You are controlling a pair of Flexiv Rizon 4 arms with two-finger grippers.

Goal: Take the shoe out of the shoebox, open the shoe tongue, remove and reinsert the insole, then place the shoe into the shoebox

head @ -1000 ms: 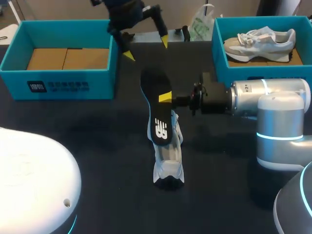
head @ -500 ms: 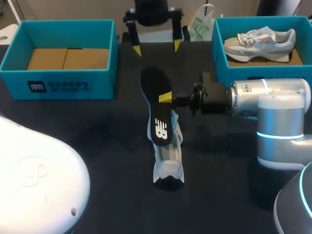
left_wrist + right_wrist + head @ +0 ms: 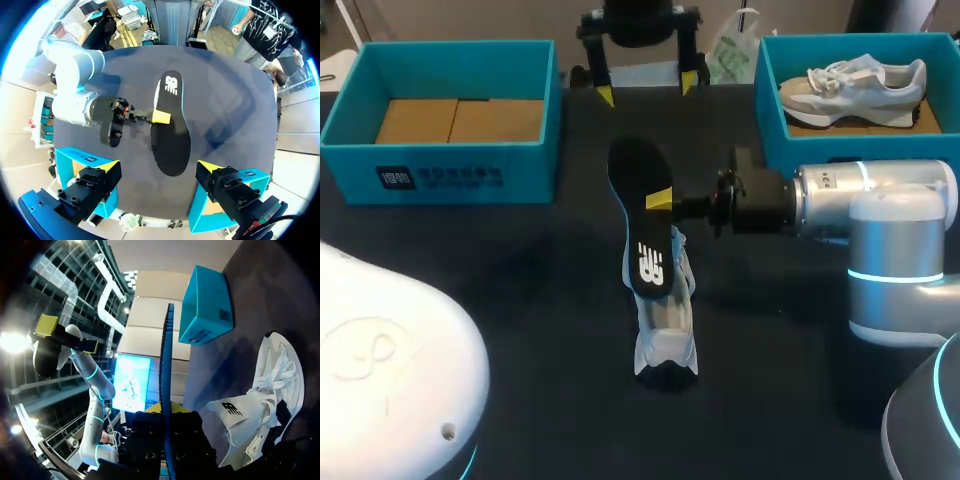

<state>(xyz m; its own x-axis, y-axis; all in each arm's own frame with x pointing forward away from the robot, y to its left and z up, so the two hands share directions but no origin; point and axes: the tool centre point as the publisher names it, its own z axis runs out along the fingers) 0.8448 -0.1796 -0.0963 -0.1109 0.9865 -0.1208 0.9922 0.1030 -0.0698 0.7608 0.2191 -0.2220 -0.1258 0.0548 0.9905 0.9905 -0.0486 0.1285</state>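
Soft, even overhead light fills the head view. The dark tabletop [image 3: 520, 300] swallows most of it, leaving only a faint shadow beside the shoe [image 3: 666, 335]. The left arm [image 3: 390, 380] has a white housing that looks nearly washed out, and cyan rings glow on the right arm [image 3: 895, 275]. In the right wrist view a lamp [image 3: 12, 342] flares hard, while the insole [image 3: 165, 365] is a blue strip above the shaded right end effector [image 3: 167, 412]. Straight lines bend near both wrist views' rims.
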